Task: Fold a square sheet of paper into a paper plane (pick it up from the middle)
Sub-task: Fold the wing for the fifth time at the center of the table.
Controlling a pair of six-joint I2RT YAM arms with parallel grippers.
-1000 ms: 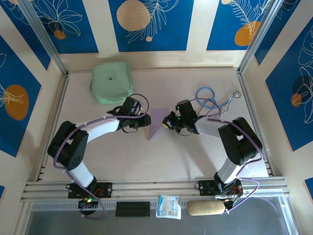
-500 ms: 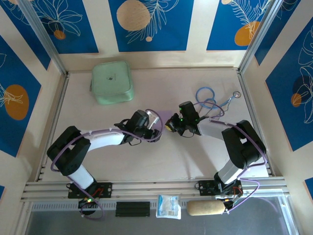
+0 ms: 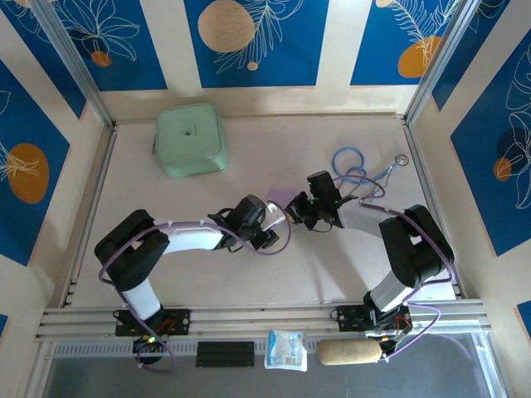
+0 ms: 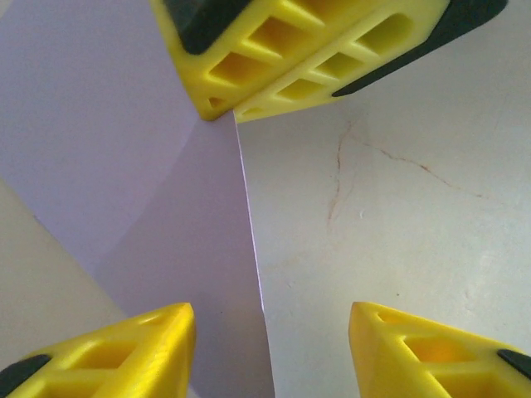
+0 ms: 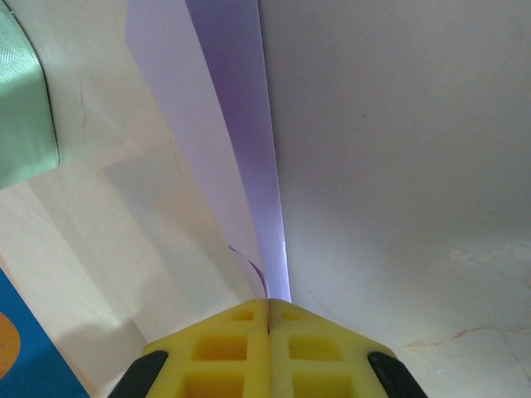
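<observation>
Pale tabletop walled by blue floral panels: both arms meet at a lilac sheet mid-table.

The sheet of paper lies near the table's centre, between the two grippers, with one flap raised and a crease running along it. The right gripper has its yellow fingers pressed together, pinching the paper's edge at the crease. The left gripper stands with its fingers spread, one over the paper and the other over bare table, gripping nothing. A mint-green pouch sits far left, well apart from the paper. A blue cable loop lies far right, near the right arm.
</observation>
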